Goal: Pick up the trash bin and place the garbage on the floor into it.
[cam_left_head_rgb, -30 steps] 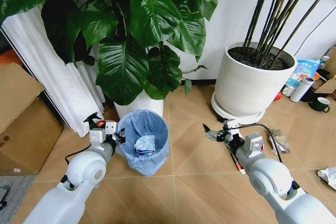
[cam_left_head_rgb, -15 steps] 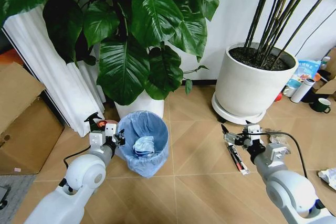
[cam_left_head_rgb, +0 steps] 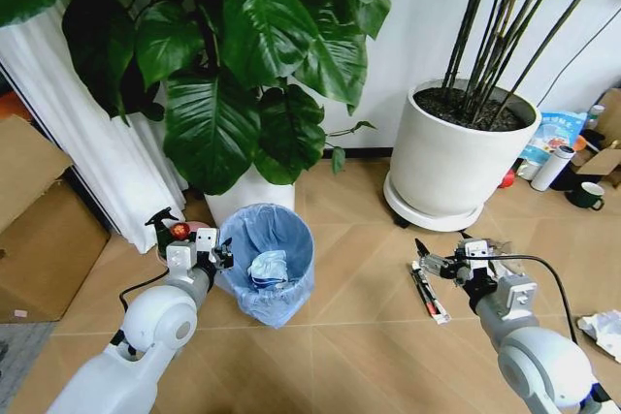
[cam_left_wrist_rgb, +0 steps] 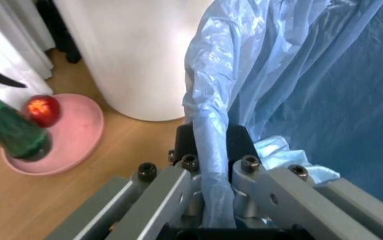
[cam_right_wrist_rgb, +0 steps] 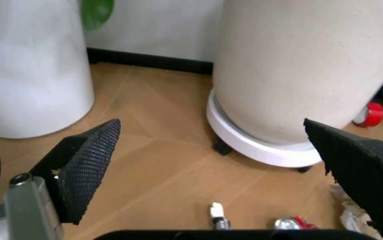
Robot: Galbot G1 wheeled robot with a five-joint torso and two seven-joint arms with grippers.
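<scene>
**Bin rim clamped, right arm over litter**

On the floor [cam_left_head_rgb: 340, 336] before the leafy plant's pot, the left gripper [cam_left_head_rgb: 215, 257] pinches the trash bin [cam_left_head_rgb: 266, 261] by its bagged rim. Right gripper [cam_left_head_rgb: 424, 258] hangs spread wide, empty, above a thin white-tipped object.

Light-blue crinkly plastic-lined round trash bin [cam_left_head_rgb: 266, 261]; tan chevron wood-plank floor [cam_left_head_rgb: 359, 239]; white round plant pot [cam_left_head_rgb: 448, 170]; pink dish [cam_left_wrist_rgb: 71, 135].
</scene>
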